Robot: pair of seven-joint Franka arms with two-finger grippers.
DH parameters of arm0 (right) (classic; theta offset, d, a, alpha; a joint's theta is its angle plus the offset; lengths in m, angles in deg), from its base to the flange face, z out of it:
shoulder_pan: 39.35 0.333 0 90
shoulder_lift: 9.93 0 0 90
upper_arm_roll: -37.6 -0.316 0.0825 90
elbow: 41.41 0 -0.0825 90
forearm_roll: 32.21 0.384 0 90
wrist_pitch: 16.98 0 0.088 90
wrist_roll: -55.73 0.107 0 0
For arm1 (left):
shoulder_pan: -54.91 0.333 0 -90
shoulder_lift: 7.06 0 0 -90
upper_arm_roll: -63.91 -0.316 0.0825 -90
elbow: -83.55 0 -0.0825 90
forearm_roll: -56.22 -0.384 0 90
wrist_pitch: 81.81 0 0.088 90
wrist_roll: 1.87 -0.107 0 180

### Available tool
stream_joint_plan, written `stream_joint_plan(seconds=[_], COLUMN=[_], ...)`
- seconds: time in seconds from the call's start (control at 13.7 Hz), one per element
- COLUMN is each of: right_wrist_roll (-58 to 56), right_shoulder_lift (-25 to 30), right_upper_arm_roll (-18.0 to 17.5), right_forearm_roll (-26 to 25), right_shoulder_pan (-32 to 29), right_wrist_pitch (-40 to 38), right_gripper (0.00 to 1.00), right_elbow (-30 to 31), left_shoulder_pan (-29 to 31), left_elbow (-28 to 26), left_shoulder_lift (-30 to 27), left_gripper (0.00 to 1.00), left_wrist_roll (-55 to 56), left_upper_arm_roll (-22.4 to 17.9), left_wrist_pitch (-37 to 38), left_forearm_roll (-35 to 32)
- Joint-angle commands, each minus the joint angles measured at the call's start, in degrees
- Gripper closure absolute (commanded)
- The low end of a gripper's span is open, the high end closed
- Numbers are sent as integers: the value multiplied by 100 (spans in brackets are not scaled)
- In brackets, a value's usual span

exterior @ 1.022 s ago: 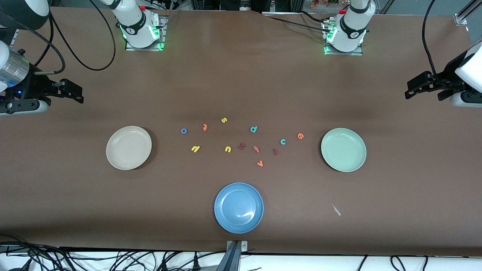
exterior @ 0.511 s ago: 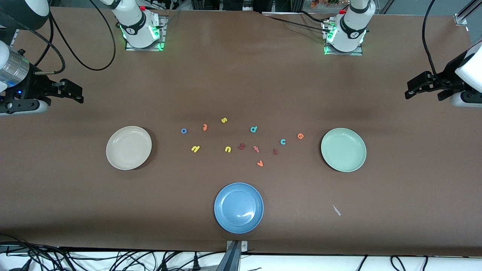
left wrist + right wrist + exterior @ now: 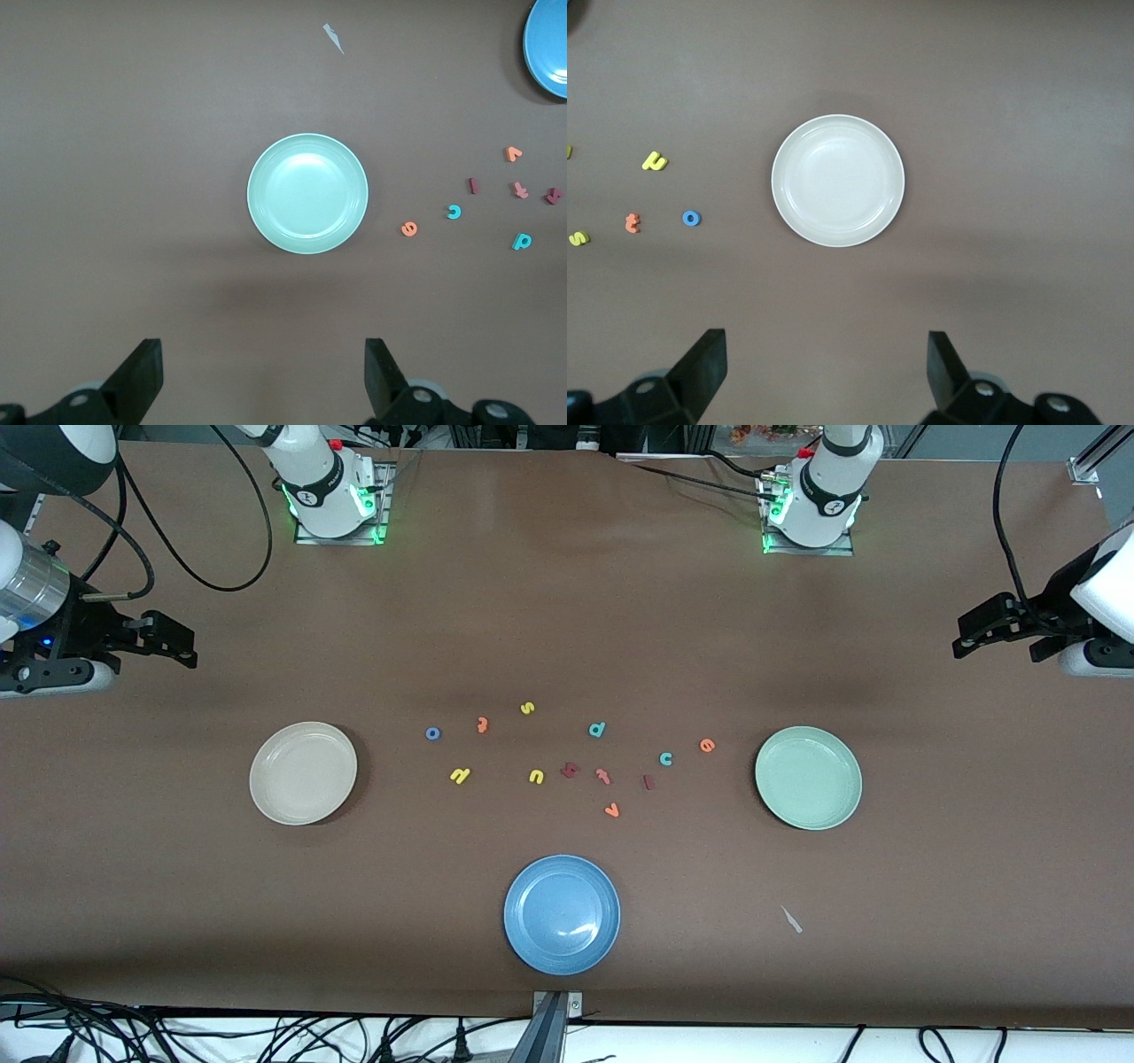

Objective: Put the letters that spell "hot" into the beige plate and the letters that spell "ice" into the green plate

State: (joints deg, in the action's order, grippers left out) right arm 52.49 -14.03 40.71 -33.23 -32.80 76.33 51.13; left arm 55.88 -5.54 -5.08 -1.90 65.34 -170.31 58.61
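Note:
The beige plate (image 3: 303, 772) lies toward the right arm's end of the table, the green plate (image 3: 808, 778) toward the left arm's end. Between them lie the yellow h (image 3: 460, 776), blue o (image 3: 432, 733) and orange t (image 3: 482, 724), then the dark red i (image 3: 648, 782), teal c (image 3: 665, 758) and orange e (image 3: 707, 745). My right gripper (image 3: 188, 648) hangs open and empty over bare table; its wrist view shows the beige plate (image 3: 838, 181). My left gripper (image 3: 961, 638) hangs open and empty too, and its wrist view shows the green plate (image 3: 307, 193).
A blue plate (image 3: 562, 914) sits nearest the front camera. Other letters lie among the task's: yellow s (image 3: 527, 708), yellow n (image 3: 536, 777), teal d (image 3: 597, 730), orange v (image 3: 611, 810), a pinkish t (image 3: 603, 776). A pale scrap (image 3: 791, 919) lies beside the blue plate.

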Motion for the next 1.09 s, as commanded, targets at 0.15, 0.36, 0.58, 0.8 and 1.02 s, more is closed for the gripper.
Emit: stream_joint_plan(seconds=[0.15,0.36,0.58,0.8,1.02], right_wrist_roll=[8,147,1147,2200,3930], right_shoulder_lift=[-634,-1196,-1672,-2172,-2726], right_upper_arm_roll=[-73,-82,-83,-82,-82], right_forearm_roll=[-74,-21,487,524,524], right_shoulder_pan=[583,1189,1559,1963,2464], right_wrist_pitch=[-94,203,915,1880,2970], right_gripper=[0,0,0,0,0], right_elbow=[-70,-61,-26,44,53], left_shoulder_pan=[-107,-194,-536,-686,-950], left_elbow=[181,190,321,839,981], left_shoulder_lift=[337,724,1391,2129,2702], left_gripper=[0,0,0,0,0], left_wrist_roll=[38,55,73,642,986], left_upper_arm_roll=[6,102,120,120,120], left_wrist_pitch=[141,88,-166,-220,-850], left_forearm_roll=[86,165,192,340,332])
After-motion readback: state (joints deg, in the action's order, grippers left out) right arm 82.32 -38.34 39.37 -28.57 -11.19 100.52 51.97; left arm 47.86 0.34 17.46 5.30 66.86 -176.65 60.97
